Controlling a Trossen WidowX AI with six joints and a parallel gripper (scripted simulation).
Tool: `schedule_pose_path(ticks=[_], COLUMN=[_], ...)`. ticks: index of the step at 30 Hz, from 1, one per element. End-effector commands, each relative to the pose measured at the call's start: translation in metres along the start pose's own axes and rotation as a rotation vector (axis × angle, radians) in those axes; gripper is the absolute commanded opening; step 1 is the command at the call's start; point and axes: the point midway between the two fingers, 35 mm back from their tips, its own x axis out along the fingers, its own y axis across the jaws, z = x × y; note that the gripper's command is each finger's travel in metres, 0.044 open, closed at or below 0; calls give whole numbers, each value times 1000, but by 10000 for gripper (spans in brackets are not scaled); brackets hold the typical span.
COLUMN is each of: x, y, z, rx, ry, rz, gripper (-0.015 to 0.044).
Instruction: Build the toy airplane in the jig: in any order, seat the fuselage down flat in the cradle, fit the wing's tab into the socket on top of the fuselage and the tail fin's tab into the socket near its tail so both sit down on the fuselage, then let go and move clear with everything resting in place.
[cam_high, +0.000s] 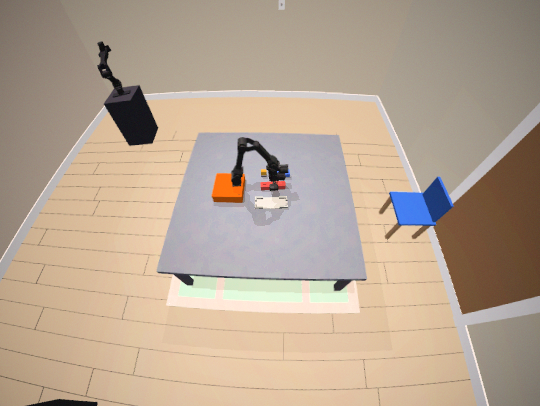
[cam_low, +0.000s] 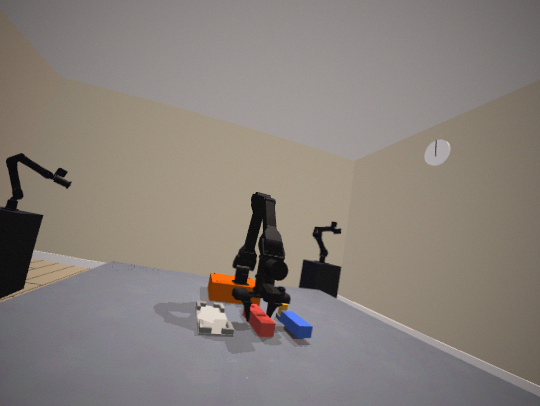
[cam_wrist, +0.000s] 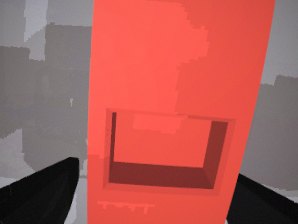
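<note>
The red fuselage (cam_high: 281, 185) (cam_low: 264, 326) (cam_wrist: 145, 55) lies on the table with its sockets facing up; one rectangular socket fills the middle of the wrist view. My gripper (cam_high: 273, 187) (cam_low: 259, 317) (cam_wrist: 150, 173) is open and low, with one finger on each side of the fuselage. In the wrist view a gap shows between the left finger and the fuselage. The pale jig (cam_high: 271, 202) (cam_low: 212, 319) is beside the fuselage, with nothing in its cradle. The blue wing (cam_high: 287, 174) (cam_low: 296, 324) lies on the fuselage's other side, partly hidden by the arm in the top view. The yellow tail fin (cam_high: 263, 173) (cam_low: 283, 307) is near the wing.
An orange box (cam_high: 228, 189) (cam_low: 225, 288) stands at the arm's base. The grey table (cam_high: 260, 245) (cam_low: 150, 360) carries everything. A blue chair (cam_high: 412, 208) and another arm on a black pedestal (cam_high: 134, 120) are away from the table.
</note>
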Motion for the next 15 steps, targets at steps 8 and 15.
schedule_pose_path(ticks=[8,15], x=[1,-9], y=[-1,-1], z=[-1,2], rx=[-3,-3], ry=[2,1], rz=[-4,-4], gripper=[164,0])
